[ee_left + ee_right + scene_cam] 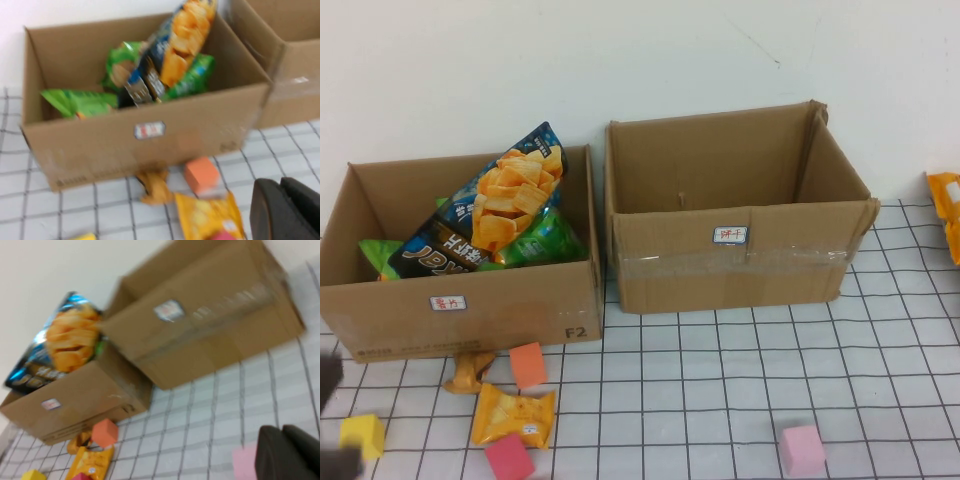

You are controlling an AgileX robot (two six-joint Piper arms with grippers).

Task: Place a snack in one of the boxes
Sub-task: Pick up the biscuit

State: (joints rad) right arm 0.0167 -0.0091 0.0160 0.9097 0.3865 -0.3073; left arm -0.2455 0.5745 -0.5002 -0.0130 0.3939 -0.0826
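High view. You see the lower box [470, 310] at left of frame, its white label with red characters on the front wall. Inside it, a big chip bag [490, 215] leans diagonally, with green packets [542, 240] beside and under it. The taller box [740, 215] sits just to its right, tape across the front; no contents show inside it. On the grid cloth [740, 380] in front of the lower box, an orange snack packet [513, 415] lies flat, nothing holding it. An orange block [528, 364] and a crumpled wrapper [468, 371] sit just above the packet, a red block [509, 458] touches its lower edge, a yellow block [362, 435] is at far lower left, and a pink block [802, 449] is at lower right. The left gripper [332, 420] shows only as a dark shape at the lower left edge. The right gripper is out of frame here.

Left wrist view. The left gripper's dark fingers [285, 210], lower right of frame, are pressed together with nothing between them. The snack packet [210, 220] lies just beside them on the cloth, apart from them. The lower box [145, 135] fills mid-frame.

Right wrist view. The right gripper [290, 452], lower right corner, has its fingers pressed together, empty, above the cloth near the pink block [244, 463]. The taller box sits mostly in the upper half, the lower box is at left, and the snack packet [90, 462] is at bottom left.
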